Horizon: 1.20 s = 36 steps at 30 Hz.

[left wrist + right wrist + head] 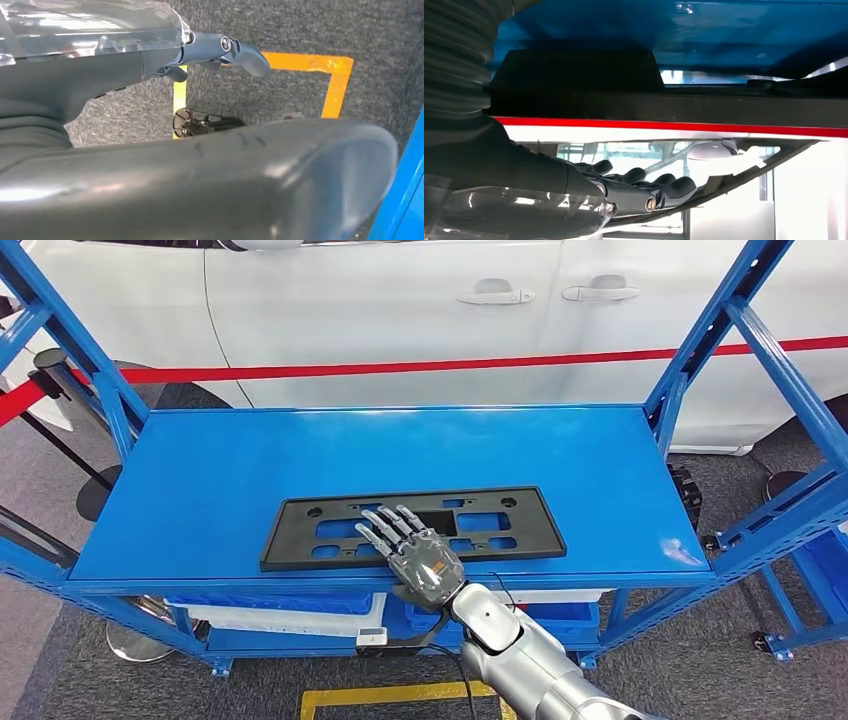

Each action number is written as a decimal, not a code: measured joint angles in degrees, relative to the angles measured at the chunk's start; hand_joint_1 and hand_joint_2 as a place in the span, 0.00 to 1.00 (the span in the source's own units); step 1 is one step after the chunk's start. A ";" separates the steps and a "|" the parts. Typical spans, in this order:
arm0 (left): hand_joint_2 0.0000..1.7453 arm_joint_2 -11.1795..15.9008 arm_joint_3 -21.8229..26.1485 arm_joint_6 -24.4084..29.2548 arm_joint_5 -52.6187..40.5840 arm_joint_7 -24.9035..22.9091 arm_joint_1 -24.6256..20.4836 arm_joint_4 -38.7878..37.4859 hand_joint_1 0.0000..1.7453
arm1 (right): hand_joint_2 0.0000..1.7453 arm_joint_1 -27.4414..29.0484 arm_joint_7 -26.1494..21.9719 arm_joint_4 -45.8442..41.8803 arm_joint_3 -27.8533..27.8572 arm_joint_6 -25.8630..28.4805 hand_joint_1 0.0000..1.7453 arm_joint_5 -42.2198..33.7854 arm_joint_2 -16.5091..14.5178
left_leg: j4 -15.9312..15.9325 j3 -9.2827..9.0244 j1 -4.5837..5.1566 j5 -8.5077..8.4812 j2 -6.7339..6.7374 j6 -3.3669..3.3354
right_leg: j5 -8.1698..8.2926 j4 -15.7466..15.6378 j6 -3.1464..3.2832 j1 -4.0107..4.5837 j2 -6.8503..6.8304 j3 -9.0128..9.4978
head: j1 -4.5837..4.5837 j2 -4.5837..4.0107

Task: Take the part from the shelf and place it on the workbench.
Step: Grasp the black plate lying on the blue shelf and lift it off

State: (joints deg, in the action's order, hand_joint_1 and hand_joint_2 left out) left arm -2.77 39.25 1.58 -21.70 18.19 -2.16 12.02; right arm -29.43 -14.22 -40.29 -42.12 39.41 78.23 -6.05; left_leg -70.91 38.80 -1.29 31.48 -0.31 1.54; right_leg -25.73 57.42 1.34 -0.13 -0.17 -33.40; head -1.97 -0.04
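A black, flat rectangular part (300,530) with several cut-outs lies on the blue shelf top (400,450), close to its front edge. My right hand (415,555) reaches over that front edge, and its fingers are stretched out in the air above the part's near middle. In the right wrist view the dark fingers (639,187) are clear of the thin edge of the part (574,75), with the white car beyond. My left hand (235,50) hangs low over the grey carpet and holds nothing.
Blue slanted uprights (700,350) frame the shelf at both ends. A white car (400,300) stands right behind it, and a stanchion (50,365) with a red belt is at the left. Blue bins (270,605) sit under the top. Yellow tape (390,695) marks the floor.
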 joint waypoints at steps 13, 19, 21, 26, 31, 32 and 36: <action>0.00 0.16 0.27 -0.28 -0.80 0.48 -0.35 0.00 0.00 | 1.00 0.51 0.63 -0.26 3.26 0.29 0.00 1.98 -0.20 | 11.76 -5.02 -0.18 -4.94 0.66 -2.96 | -8.60 16.94 -3.35 -0.47 0.51 -7.77 | 0.32 0.00; 0.00 0.08 0.28 -0.53 -1.21 0.51 -0.39 -0.02 0.00 | 1.00 0.32 1.45 0.63 3.59 0.35 0.00 2.82 -0.64 | 11.79 -5.06 -0.06 -5.15 0.25 -2.03 | -1.49 2.03 -2.24 -0.25 0.48 0.16 | 0.31 0.00; 0.00 0.04 0.29 -0.58 -1.30 0.52 -0.40 -0.02 0.00 | 1.00 0.28 1.24 0.95 3.79 0.36 0.00 2.45 -0.86 | 12.09 -5.01 -0.03 -5.39 0.14 -1.22 | -1.45 1.21 -1.80 0.07 0.47 0.25 | 0.32 0.00; 0.00 0.14 0.34 -0.75 -1.70 0.52 -0.35 -0.02 0.00 | 1.00 -0.59 -2.58 2.09 4.57 0.34 0.00 -1.97 -1.54 | 4.76 -1.75 0.00 -0.76 0.14 -0.30 | -0.49 -0.46 -0.10 -0.30 0.04 0.93 | 0.26 0.00; 0.00 0.19 0.67 -0.90 -1.81 0.52 -0.18 -0.02 0.00 | 1.00 -1.31 -11.49 3.15 6.55 -1.76 0.00 -13.70 -2.03 | 0.57 -0.06 -0.05 -1.14 0.17 -0.11 | -0.86 0.07 0.04 0.00 0.16 1.03 | 0.26 0.00; 0.00 0.21 0.74 -0.90 -1.81 0.52 -0.21 -0.02 0.00 | 1.00 -1.38 -13.38 2.84 6.88 -2.70 0.00 -16.36 -2.12 | 4.56 -2.04 -0.06 -2.88 0.19 -0.19 | -1.12 0.39 -0.15 -0.02 0.25 1.03 | 0.26 0.00; 0.00 0.25 1.02 -1.02 -1.85 0.54 -0.33 -0.02 0.00 | 1.00 -1.83 -15.58 1.14 7.40 -4.24 0.00 -20.32 -2.20 | 11.35 -5.17 0.29 -4.57 0.06 -1.01 | -1.71 1.63 -1.09 0.33 0.47 0.37 | 0.29 0.00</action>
State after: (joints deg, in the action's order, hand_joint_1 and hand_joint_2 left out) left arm -2.51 40.27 0.56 -23.56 18.73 -2.49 12.00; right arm -31.26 -29.80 -39.15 -34.72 35.16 57.91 -8.25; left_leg -59.56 33.62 -1.00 26.91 -0.24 0.54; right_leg -27.44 59.05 0.25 0.21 0.30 -33.03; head -1.68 -0.04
